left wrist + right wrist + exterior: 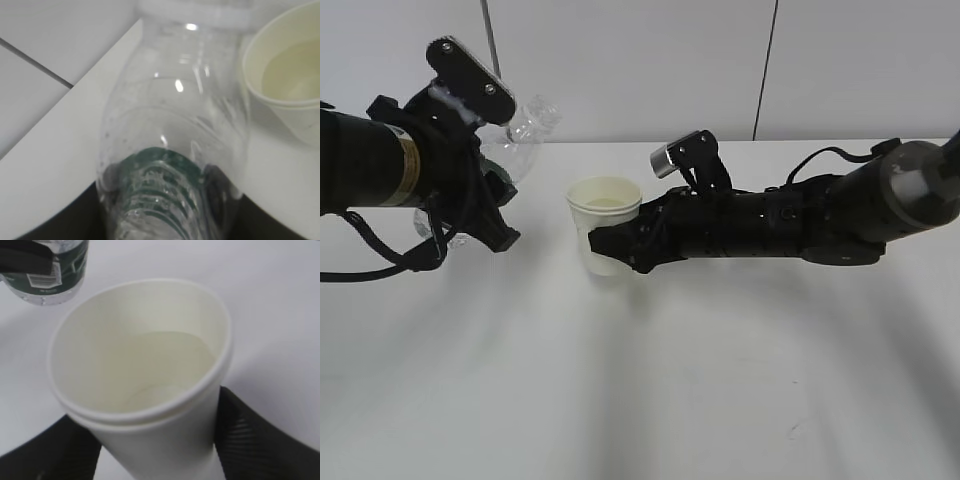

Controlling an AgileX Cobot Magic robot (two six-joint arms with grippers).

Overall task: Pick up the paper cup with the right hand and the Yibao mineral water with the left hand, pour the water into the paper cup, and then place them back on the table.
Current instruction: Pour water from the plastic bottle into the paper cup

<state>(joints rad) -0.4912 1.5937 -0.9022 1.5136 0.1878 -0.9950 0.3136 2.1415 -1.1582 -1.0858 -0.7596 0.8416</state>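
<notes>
One paper cup (145, 385) clamped by right hand (620, 250); left hand (470, 175) clamps one Yibao mineral water (170, 150).

Pale panelled wall (640, 60) with dark vertical seams, under soft even light.

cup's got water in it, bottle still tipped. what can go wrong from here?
1. The paper cup is held off the table with water inside; a hard squeeze or a tilt on the way down could slop it.
2. The bottle has no cap and is tilted toward the cup; leftover drops might fall on the table when the left gripper swings it back.
</notes>
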